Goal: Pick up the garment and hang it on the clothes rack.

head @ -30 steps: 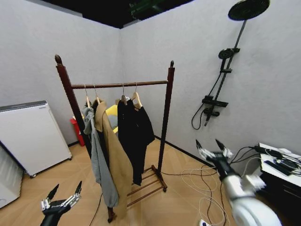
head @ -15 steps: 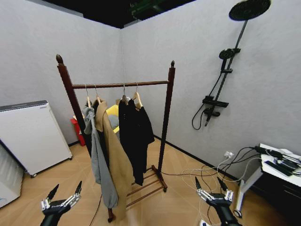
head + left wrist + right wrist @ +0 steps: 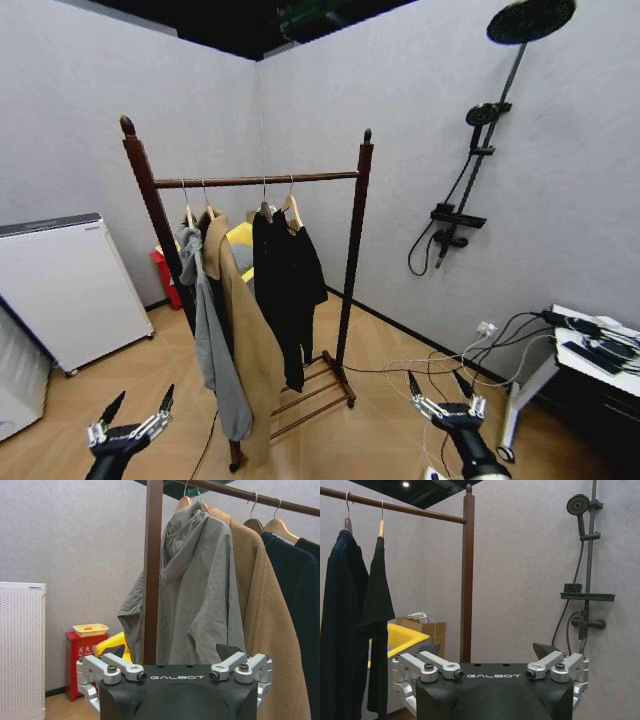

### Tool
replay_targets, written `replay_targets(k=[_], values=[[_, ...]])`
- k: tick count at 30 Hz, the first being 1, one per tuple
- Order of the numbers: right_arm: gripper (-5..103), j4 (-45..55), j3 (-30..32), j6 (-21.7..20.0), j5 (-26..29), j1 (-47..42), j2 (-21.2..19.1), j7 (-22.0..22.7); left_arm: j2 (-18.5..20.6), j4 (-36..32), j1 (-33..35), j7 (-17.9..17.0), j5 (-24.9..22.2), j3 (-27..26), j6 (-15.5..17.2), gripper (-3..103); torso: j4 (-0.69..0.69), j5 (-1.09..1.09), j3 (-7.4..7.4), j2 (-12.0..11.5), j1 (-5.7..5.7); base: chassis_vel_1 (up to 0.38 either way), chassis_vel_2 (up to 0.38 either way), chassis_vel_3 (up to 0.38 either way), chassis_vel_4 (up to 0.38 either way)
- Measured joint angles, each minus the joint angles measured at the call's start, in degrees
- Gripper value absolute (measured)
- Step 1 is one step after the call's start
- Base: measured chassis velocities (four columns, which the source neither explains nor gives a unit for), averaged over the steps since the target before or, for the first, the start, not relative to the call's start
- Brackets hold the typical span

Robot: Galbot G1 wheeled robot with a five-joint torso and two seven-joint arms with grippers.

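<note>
Hanging low, both claws [image 3: 440,391] [image 3: 136,412] gape empty.

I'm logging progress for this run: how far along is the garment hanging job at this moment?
Done, it seems: the black garment hangs by its wooden hanger on the clothes rack rail, beside the tan coat and grey hooded jacket. In hand: nothing; the left gripper and right gripper are low, open and empty, away from the rack. Nothing visibly remains.
</note>
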Motion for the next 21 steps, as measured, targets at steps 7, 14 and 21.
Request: replay_targets(k=[7, 14, 21], values=[[100, -0.05, -0.03, -0.06, 0.07, 0.18, -0.03, -0.02, 0.0, 0.0, 0.0, 0.0, 0.0, 0.0, 0.0, 100, 0.0, 0.0, 0.0, 0.0, 0.0, 0.0, 0.0, 0.0, 0.0], [100, -0.08, -0.04, -0.08, 0.09, 0.25, -0.03, -0.03, 0.0, 0.0, 0.0, 0.0, 0.0, 0.0, 0.0, 100, 0.0, 0.0, 0.0, 0.0, 0.0, 0.0, 0.0, 0.0, 0.0], [100, -0.11, -0.05, -0.1, 0.13, 0.3, -0.04, -0.03, 0.0, 0.0, 0.0, 0.0, 0.0, 0.0, 0.0, 100, -0.01, 0.0, 0.0, 0.0, 0.0, -0.045, -0.046, -0.053, -0.049]])
